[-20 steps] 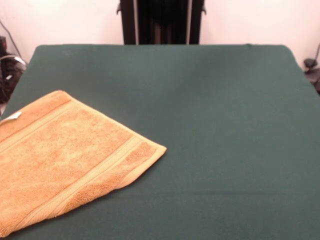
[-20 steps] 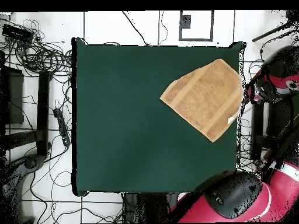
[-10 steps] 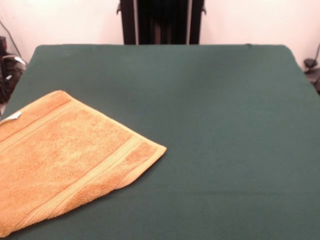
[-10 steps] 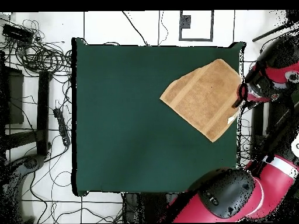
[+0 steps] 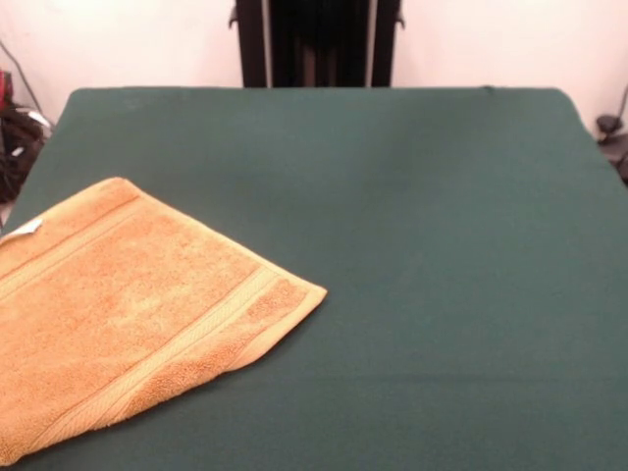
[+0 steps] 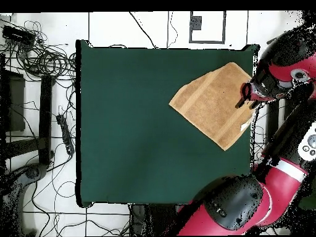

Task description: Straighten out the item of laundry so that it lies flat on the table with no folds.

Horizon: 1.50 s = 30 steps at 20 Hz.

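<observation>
Orange-tan terry, that's my towel [image 6: 215,103] — lying toward two o'clock on the green table [image 6: 136,136] in the overhead view, turned diagonally, with one corner reaching the table's right edge. From the front it looks doubled over, ribbed border bands running along its length. In that overhead view its long axis runs from about two o'clock to eight o'clock.

My jaws [image 6: 244,99] hover over the towel's three-o'clock corner, right at the table's edge, so the cloth spreads away from me toward nine o'clock. The jaws are apart — they are two dark fingers from above, and the front view doesn't show them at all.

A small white label [image 5: 24,229] pokes out at the towel's edge in the front view; any writing on it is too small to read. No brand visible anywhere.
</observation>
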Each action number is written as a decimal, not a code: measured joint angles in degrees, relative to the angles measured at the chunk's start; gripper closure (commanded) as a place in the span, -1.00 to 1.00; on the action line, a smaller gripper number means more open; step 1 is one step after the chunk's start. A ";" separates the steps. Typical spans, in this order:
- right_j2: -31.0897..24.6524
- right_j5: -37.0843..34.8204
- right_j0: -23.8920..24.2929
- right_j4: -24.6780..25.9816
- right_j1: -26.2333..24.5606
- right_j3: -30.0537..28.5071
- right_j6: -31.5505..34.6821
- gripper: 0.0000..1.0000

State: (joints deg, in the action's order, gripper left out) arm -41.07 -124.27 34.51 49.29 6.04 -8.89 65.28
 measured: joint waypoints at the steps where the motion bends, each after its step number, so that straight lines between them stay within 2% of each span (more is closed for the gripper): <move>1: 0.00 0.00 -0.21 -0.65 -0.03 0.00 0.05 -1.00; 5: 0.00 0.27 -0.70 -3.02 -0.13 0.00 0.73 -1.00; 10: 0.02 3.79 -1.63 -6.74 -0.32 0.00 4.70 -1.00; 16: 0.17 12.20 -2.69 -11.16 -1.48 0.00 11.19 -1.00; 24: 0.29 21.04 -4.56 -12.56 -4.40 -0.02 18.81 -1.00; 30: 0.28 21.28 -5.44 -12.31 -6.83 -0.02 20.43 -1.00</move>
State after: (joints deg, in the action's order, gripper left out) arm -40.79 -103.00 29.07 36.98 -0.79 -8.90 85.71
